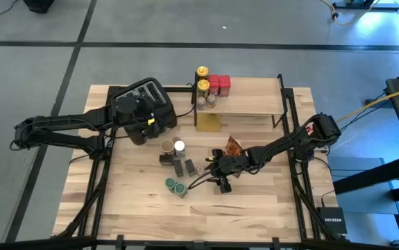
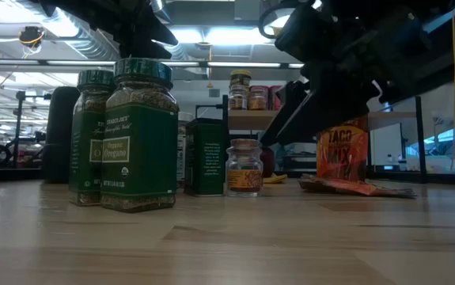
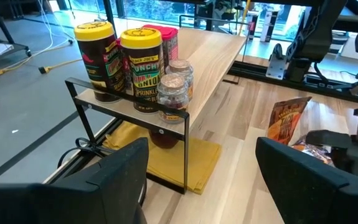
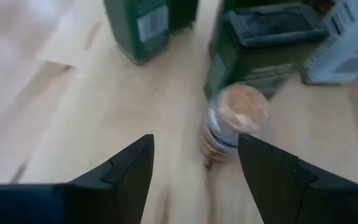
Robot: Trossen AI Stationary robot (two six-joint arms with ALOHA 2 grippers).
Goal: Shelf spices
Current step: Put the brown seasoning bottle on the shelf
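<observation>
My right gripper (image 4: 194, 146) is open and low over the table, just short of a small glass jar with a tan lid (image 4: 238, 121), which stands upright on the tabletop (image 1: 200, 169). More spices stand around it: two green-lidded oregano jars (image 2: 138, 134), dark green tins (image 4: 259, 56), and a white-lidded jar (image 1: 179, 146). The shelf (image 1: 251, 104) stands on its black legs at the far side. At its left end are two yellow-lidded jars (image 3: 141, 68), red-lidded jars (image 1: 218, 83) and small glass jars (image 3: 175, 87). My left gripper (image 3: 200, 146) waits open above the black toaster (image 1: 140, 104), facing the shelf.
Orange taco mix packets (image 1: 234, 147) lie on the table right of the loose jars, one propped upright (image 2: 342, 150). A yellow cloth (image 3: 191, 162) lies under the shelf. Bare tabletop (image 1: 268, 201) stretches along the near side.
</observation>
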